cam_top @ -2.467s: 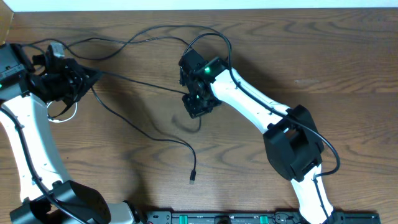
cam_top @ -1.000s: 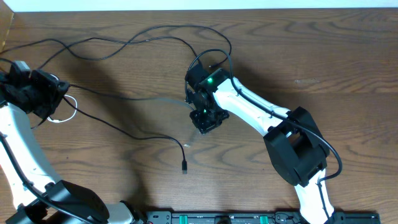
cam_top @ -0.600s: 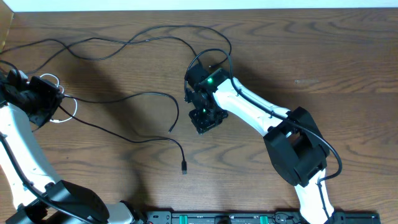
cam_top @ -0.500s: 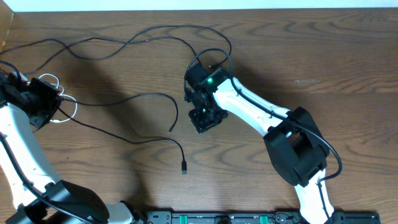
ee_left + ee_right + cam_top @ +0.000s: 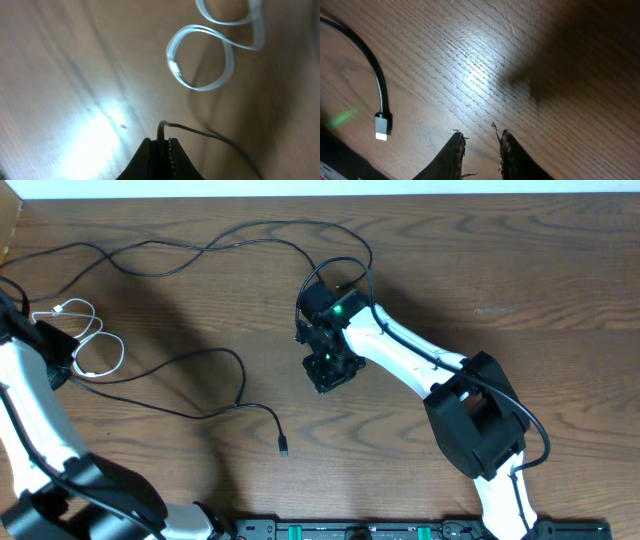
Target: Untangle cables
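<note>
Leftward, your left gripper (image 5: 161, 142), clamped on one black cable (image 5: 200, 131), has dragged it; right gripper (image 5: 480, 134) narrowly parted, empty; untangling looks unfinished.

Reads as a robotics lab or test bench, not a home or an office. Shown first by two white-and-black jointed robot arms, left (image 5: 35, 420) and right (image 5: 400, 350), rising from the near edge of a dark brown wood-grain surface (image 5: 520, 270). Backed up by a small green status light (image 5: 337, 308) glowing on the right arm's wrist, and by a black equipment rail with green connectors (image 5: 400, 531) running along the front. Bounded at the far side by a plain white strip (image 5: 300, 188). Strewn with a thin black cable (image 5: 161, 131) and a looped white cable (image 5: 172, 65) on the bare wood.
</note>
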You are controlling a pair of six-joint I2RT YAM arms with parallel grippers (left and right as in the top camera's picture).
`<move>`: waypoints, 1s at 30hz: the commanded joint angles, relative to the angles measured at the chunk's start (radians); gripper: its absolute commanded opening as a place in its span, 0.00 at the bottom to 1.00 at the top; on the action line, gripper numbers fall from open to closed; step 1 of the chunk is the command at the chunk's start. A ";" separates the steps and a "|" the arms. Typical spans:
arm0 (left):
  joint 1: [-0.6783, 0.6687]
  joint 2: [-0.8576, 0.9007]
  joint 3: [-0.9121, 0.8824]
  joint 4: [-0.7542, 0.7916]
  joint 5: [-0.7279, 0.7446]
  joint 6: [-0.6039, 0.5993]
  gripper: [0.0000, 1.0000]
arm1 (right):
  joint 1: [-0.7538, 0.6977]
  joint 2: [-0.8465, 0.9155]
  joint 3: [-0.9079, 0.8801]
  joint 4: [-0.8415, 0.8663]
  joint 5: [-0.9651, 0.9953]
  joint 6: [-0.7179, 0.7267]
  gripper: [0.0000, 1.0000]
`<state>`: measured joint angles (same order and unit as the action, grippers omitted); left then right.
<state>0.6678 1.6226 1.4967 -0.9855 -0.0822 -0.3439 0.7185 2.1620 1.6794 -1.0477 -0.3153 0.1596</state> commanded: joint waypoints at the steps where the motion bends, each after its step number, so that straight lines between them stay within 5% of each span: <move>1: 0.018 0.057 -0.008 -0.001 -0.211 -0.005 0.07 | 0.007 -0.008 -0.005 0.000 -0.006 0.003 0.22; 10: 0.101 0.182 -0.008 0.077 -0.286 0.056 0.08 | 0.007 -0.008 -0.005 0.002 -0.005 -0.005 0.24; 30: 0.195 0.380 -0.008 0.565 -0.238 0.562 0.07 | 0.007 -0.008 -0.005 0.001 -0.005 -0.019 0.29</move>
<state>0.8410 1.9762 1.4960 -0.4622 -0.3176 0.1047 0.7185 2.1620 1.6794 -1.0466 -0.3149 0.1513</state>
